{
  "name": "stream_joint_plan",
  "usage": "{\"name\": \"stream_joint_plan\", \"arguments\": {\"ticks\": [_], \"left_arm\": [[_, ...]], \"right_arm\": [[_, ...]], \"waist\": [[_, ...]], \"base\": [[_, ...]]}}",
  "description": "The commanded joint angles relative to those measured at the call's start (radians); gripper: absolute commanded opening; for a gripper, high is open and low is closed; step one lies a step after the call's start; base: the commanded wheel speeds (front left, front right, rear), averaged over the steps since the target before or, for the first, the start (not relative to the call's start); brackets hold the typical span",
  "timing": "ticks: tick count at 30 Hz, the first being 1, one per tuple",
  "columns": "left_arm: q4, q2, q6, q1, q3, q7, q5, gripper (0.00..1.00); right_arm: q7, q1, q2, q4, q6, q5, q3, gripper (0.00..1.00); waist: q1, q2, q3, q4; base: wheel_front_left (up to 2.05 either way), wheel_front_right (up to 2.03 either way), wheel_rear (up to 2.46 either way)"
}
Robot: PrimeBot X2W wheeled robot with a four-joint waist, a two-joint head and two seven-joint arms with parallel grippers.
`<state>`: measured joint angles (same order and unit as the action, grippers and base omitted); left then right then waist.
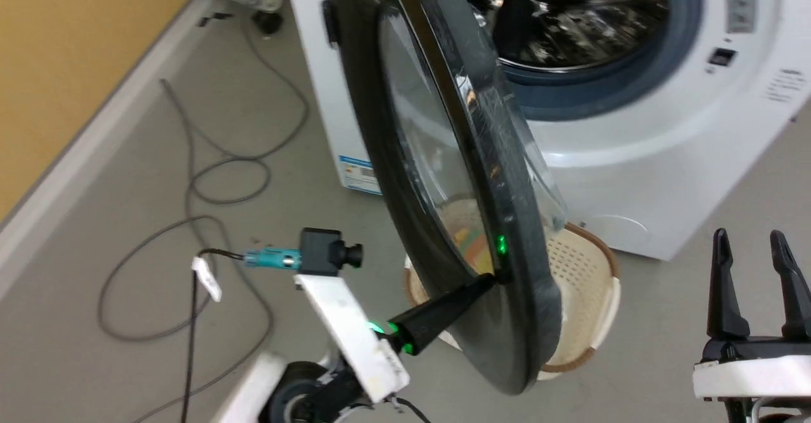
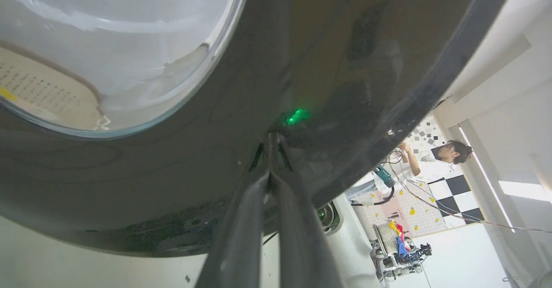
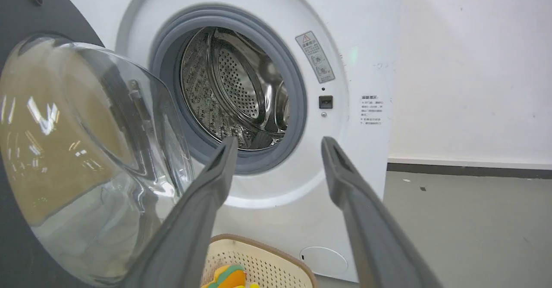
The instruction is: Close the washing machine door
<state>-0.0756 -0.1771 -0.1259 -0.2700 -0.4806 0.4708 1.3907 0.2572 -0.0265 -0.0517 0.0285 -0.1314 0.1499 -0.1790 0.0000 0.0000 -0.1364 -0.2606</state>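
The washing machine door [image 1: 437, 157] is rigid, hinged and probably slippery: push near its free rim. There the left end effector [image 1: 485, 282], narrow, presses; the right end effector [image 1: 754, 246] is wide.

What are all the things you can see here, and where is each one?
washing machine door: one, black with clear glass, swung open before the machine
washing machine: one, white, behind the door
drum: one, shiny steel, inside the machine
rubber ring: one, grey, around the drum's mouth
basket: one, cream with brown rim, floor under the door
cables: a few, grey, floor at left
person: one, white top, far off in left wrist view
left gripper: one, dark, shut, tips against the door's glossy face
right gripper: one, dark, open, lower right, touching nothing
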Motion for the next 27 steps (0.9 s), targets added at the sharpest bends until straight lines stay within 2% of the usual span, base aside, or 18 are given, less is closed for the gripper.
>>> {"name": "stream_joint_plan", "arguments": {"ticks": [1,9,11,13,14,15,16,17,18,19,22,25,27], "left_arm": [[0.022,0.009,-0.005,-0.024,-0.028,-0.027,-0.003,0.00],[0.124,0.022,-0.005,-0.080,-0.132,-0.163,0.003,0.00],[0.165,0.015,-0.005,-0.105,-0.190,-0.217,0.015,0.00],[0.175,0.002,-0.005,-0.121,-0.213,-0.247,0.014,0.00],[0.167,-0.028,-0.005,-0.150,-0.254,-0.326,-0.001,0.00],[0.167,-0.028,-0.005,-0.150,-0.254,-0.326,-0.001,0.00],[0.169,-0.052,-0.005,-0.165,-0.267,-0.395,-0.034,0.00],[0.169,-0.052,-0.005,-0.165,-0.267,-0.395,-0.034,0.00],[0.182,-0.063,-0.005,-0.170,-0.266,-0.440,-0.053,0.00],[0.199,-0.078,-0.005,-0.179,-0.268,-0.488,-0.085,0.00],[0.322,-0.128,0.000,-0.218,-0.265,-0.661,-0.270,0.00],[0.398,-0.119,0.061,-0.245,-0.207,-0.725,-0.398,0.00],[0.393,-0.113,0.125,-0.253,-0.128,-0.731,-0.505,0.00]], "right_arm": [[0.005,-0.019,0.001,0.003,0.001,0.004,-0.001,1.00],[0.005,-0.028,0.001,0.000,0.001,0.010,-0.004,1.00],[0.005,-0.030,0.001,-0.001,0.001,0.013,-0.001,1.00],[0.005,-0.030,0.001,-0.002,0.001,0.013,-0.002,1.00],[0.005,-0.027,0.001,-0.005,0.001,0.020,-0.002,1.00],[0.005,-0.027,0.001,-0.005,0.001,0.020,-0.002,1.00],[0.005,-0.020,0.001,-0.008,0.001,0.028,0.002,1.00],[0.005,-0.020,0.001,-0.008,0.001,0.028,0.002,1.00],[0.005,-0.017,0.001,-0.008,0.001,0.034,0.004,1.00],[0.005,-0.014,0.001,-0.010,0.001,0.039,0.003,1.00],[0.005,-0.012,0.001,-0.007,0.001,0.042,-0.001,1.00],[0.005,-0.015,0.001,0.001,0.001,0.036,-0.016,1.00],[0.005,-0.018,0.001,0.009,0.001,0.028,-0.027,1.00]], "waist": [[0.0000,0.0000,-0.018,0.048],[0.0000,0.0000,-0.037,0.114],[0.0000,0.0000,-0.043,0.131],[0.0000,0.0000,-0.042,0.135],[0.0000,0.0000,-0.028,0.135],[0.0000,0.0000,-0.028,0.135],[0.0000,0.0000,-0.014,0.133],[0.0000,0.0000,-0.014,0.133],[0.0000,0.0000,-0.007,0.131],[0.0000,0.0000,0.000,0.130],[0.0000,0.0000,0.021,0.125],[0.0000,0.0000,0.036,0.117],[0.0000,0.0000,0.046,0.111]], "base": [[0.00,0.00,0.00],[0.00,0.00,0.00],[0.00,0.00,0.00],[0.00,0.00,0.00],[0.00,0.00,0.00],[0.00,0.00,0.00],[0.00,0.00,0.00],[0.00,0.00,0.00],[0.00,0.00,0.00],[0.00,0.00,0.00],[0.00,0.00,0.00],[0.00,0.00,0.00],[0.00,0.00,0.00]]}}
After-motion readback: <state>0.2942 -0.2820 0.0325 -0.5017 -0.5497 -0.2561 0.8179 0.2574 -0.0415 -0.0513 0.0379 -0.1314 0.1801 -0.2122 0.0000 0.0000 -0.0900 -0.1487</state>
